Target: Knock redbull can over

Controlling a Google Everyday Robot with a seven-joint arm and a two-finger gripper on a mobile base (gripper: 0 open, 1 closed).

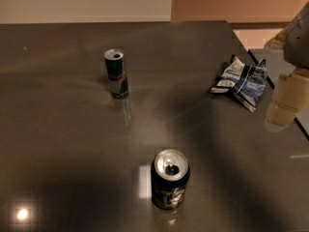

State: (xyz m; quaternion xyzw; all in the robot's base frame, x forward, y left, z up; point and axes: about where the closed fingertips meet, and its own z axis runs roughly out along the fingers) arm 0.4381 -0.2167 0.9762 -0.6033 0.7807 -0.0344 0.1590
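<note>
Hand [280, 111] at right edge, tip down, far from upright redbull can [116, 74].

Gripper [277, 120] at right edge has a crumpled snack bag [240, 82] just left of it, then bare tabletop [58, 129] btw bag & upright redbull can [116, 74] far-left of centre; soda can [170, 179] stands near-centre, well apart from both.

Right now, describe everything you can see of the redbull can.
The redbull can is slim and tall, blue and silver metal with a red mark and an opened silver top. It stands upright on the dark table, toward the back left, touching nothing else. The gripper hangs far off at the right edge.
</note>
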